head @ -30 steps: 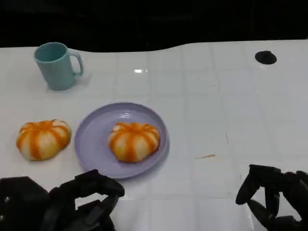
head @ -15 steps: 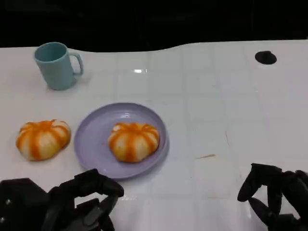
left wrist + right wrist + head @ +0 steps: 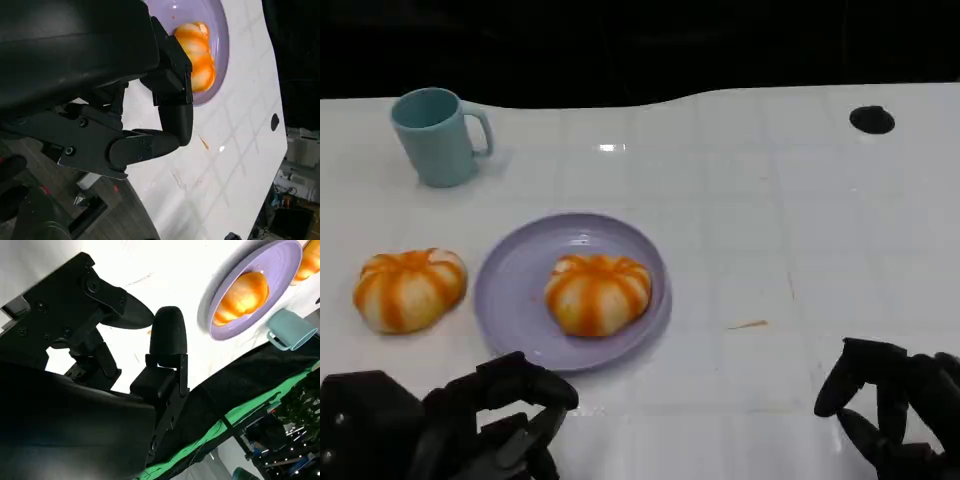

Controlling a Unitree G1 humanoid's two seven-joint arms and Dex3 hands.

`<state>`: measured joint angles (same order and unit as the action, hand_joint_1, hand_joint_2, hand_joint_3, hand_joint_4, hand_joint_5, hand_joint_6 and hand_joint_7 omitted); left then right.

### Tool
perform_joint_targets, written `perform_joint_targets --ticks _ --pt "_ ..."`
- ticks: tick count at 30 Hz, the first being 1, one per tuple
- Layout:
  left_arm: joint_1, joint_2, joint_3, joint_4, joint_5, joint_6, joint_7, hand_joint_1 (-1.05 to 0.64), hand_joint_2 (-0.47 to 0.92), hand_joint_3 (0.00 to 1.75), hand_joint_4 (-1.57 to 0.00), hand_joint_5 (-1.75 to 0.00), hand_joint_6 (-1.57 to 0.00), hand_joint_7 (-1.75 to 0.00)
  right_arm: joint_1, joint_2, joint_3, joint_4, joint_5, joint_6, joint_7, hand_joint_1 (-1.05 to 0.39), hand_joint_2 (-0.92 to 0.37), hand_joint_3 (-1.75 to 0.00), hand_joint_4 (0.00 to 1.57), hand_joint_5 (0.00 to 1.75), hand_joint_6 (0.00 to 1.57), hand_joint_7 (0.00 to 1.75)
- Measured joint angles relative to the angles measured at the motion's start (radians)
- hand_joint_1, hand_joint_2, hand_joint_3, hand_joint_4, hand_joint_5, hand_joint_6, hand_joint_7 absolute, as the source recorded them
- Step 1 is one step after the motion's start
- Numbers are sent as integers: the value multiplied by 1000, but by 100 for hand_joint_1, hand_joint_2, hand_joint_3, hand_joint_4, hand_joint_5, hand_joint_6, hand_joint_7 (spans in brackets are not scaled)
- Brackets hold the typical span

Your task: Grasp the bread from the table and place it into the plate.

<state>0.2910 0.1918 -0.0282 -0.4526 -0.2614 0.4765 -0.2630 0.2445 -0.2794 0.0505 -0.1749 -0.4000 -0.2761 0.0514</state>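
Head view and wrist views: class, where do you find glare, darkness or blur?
Head view: a small bright glare spot on the white table beyond the plate, black background above. Left wrist view: the left hand looms dark and soft. Right wrist view: the table washes out white.

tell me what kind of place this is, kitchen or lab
Probably a lab test bench, not a kitchen: a bare white table staged with one purple plate, bread, and a teal mug, with cables and equipment clutter beyond the table edge.
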Motion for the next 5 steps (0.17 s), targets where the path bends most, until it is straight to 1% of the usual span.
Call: perform_joint_targets --ticks 5 --pt "-3 0 -2 0 2 0 0 -35 92 50 -64 -175 -61 -130 0 0 1 0 0 1 0 -13 -44 -111 97 175 83 140"
